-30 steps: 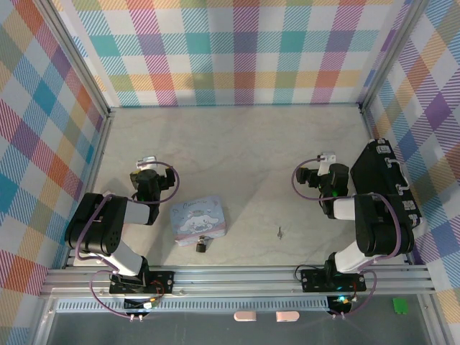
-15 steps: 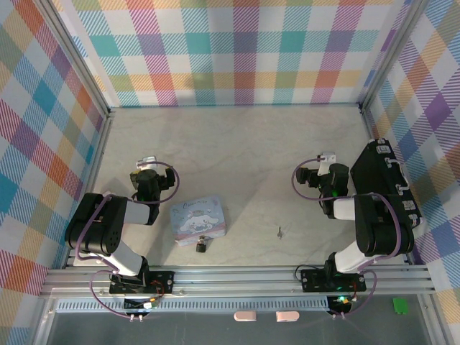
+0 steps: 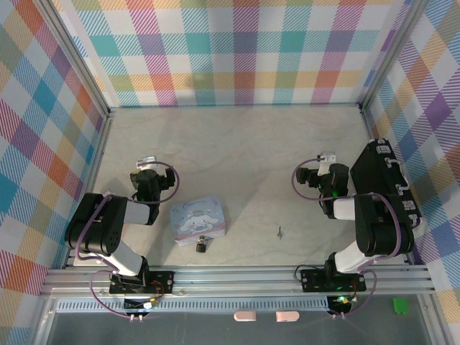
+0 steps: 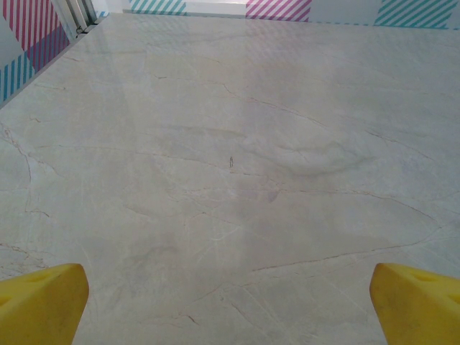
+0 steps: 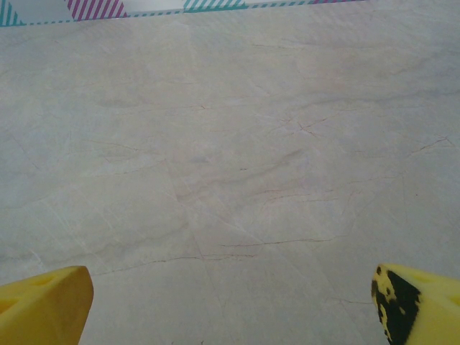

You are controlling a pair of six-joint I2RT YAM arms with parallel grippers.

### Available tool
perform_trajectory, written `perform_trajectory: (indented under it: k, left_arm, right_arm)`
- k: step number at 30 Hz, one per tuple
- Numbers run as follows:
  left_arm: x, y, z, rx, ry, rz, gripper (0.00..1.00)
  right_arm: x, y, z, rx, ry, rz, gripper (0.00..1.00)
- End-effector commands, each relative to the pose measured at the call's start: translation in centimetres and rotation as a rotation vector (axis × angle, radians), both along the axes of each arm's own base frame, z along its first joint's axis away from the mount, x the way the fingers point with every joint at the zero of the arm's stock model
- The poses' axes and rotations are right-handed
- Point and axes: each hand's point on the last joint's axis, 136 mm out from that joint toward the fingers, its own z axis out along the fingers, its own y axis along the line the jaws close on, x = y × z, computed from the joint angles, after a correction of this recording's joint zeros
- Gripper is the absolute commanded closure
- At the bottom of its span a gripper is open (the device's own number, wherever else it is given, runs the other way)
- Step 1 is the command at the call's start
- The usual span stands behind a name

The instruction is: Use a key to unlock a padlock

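Step in hand, likely: fetch key. Key (image 3: 279, 231) flat by desk (image 3: 244, 151) near edge, right of centre. Padlock (image 3: 202, 245) against tin (image 3: 198, 217), near same edge. Right tool (image 5: 230, 302) and left tool (image 4: 230, 309) spread, empty. Right tool best pinches key head, leaving blade free.

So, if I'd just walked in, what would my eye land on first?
Probably the bright plaid walls boxing in the pale table, then the pastel cartoon tin near the front edge, left of centre. A tiny dark padlock sits at the tin's near edge, a sliver of a key lies alone to its right, and a big black case lies along the right wall.
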Motion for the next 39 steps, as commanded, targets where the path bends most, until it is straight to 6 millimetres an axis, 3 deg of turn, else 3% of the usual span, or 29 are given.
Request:
perform_trajectory:
  k: [1, 6, 8, 12, 14, 18, 21, 23, 25, 27, 31, 34, 36, 39]
  left_arm:
    - [0.4, -0.6, 0.7, 0.0, -0.026, -0.027, 0.0]
    - [-0.1, -2.2, 1.0, 0.018, -0.056, -0.121, 0.0]
    - [-1.1, -2.8, 1.9, 0.033, -0.112, -0.153, 0.0]
    - [-4.4, -2.7, 5.4, 0.045, -0.234, -0.106, 0.0]
    - [-4.9, -2.7, 6.2, -0.005, -0.142, -0.09, 0.0]
    - [-6.5, -4.1, 10.5, -0.06, -0.095, -0.18, 0.0]
    - [-8.0, -2.4, 13.3, -0.18, -0.126, -0.055, 0.0]
    - [-9.5, 0.1, 14.4, -0.291, -0.12, 0.136, 0.0]
    - [-11.4, 2.3, 14.5, -0.349, -0.067, 0.307, 0.0]
    - [-12.7, 3.0, 15.1, -0.339, -0.008, 0.359, 0.0]
    - [-14.5, 3.1, 15.7, -0.346, 0.054, 0.374, 0.0]
    - [-14.6, 0.6, 15.6, -0.414, 0.073, 0.217, 0.0]
    - [-14.6, -1.9, 15.4, -0.461, 0.084, 0.062, 0.0]
    - [-15.1, -4.1, 14.2, -0.514, 0.142, -0.05, 0.0]
  right_arm:
    - [0.6, 0.1, 1.2, 0.004, -0.041, 0.0, 0.01]
    - [0.4, 0.3, 1.4, 0.003, -0.056, 0.015, 0.01]
    - [-0.6, 1.3, 2.5, -0.013, -0.101, 0.061, 0.01]
    - [-2.2, 3.0, 4.5, -0.067, -0.158, 0.111, 0.01]
    - [-2.6, 4.0, 5.5, -0.08, -0.155, 0.137, 0.01]
    - [-3.8, 6.0, 8.2, -0.091, -0.151, 0.203, 0.01]
    - [-5.2, 7.6, 11.8, 0.042, -0.151, 0.265, 0.01]
    - [-6.3, 8.5, 14.8, 0.138, -0.141, 0.298, 0.01]
    - [-7.5, 8.8, 17.2, 0.22, -0.118, 0.301, 0.01]
    - [-8.7, 8.2, 18.8, 0.296, -0.07, 0.24, 0.01]
    - [-10.7, 3.4, 17.6, 0.417, 0.078, -0.121, 0.01]
    - [-12.1, 4.3, 17.1, 0.408, 0.119, -0.054, 0.01]
    - [-12.9, 4.5, 15.5, 0.419, 0.237, -0.072, 0.01]
    - [-14.1, 6.0, 12.7, 0.414, 0.433, -0.052, 0.01]
